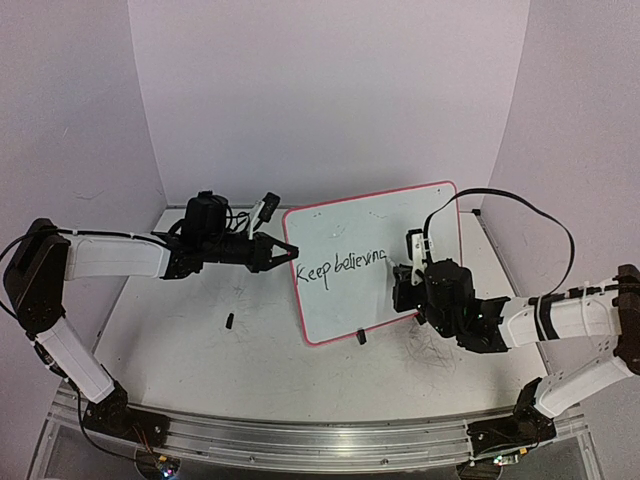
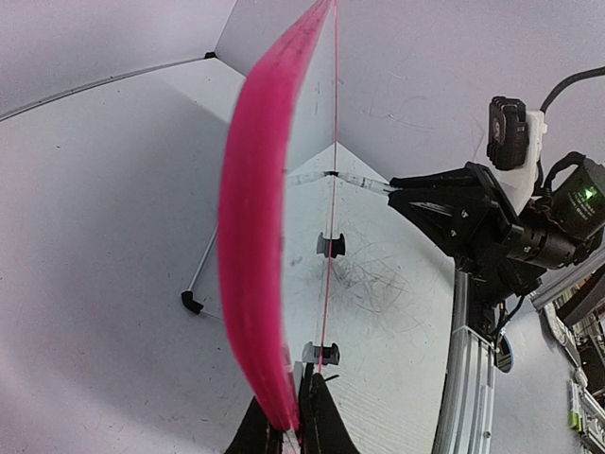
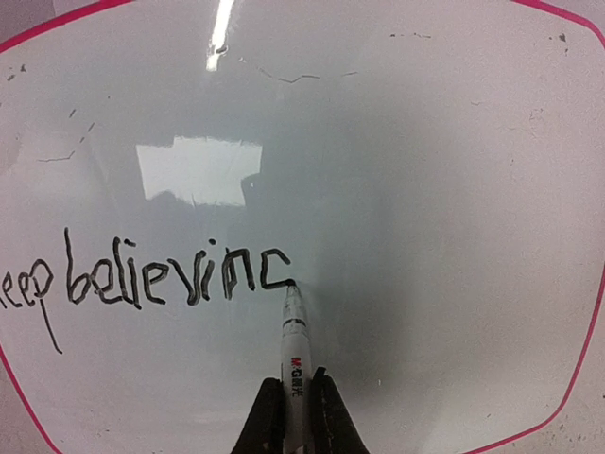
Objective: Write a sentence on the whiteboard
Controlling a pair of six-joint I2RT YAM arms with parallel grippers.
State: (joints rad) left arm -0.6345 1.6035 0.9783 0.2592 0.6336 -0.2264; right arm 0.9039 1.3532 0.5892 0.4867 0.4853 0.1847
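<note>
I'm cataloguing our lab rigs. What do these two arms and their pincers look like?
The left arm and right arm share white tube-shaped links between chunky black joints. The left pincer and right pincer are black, each with two tapered fingers. A thin black cable arcs from the right wrist, beside a white bracket.

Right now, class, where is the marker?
The marker sits low centre in the right wrist view, held in the right gripper, tip touching the whiteboard at the sentence's last letter.
</note>
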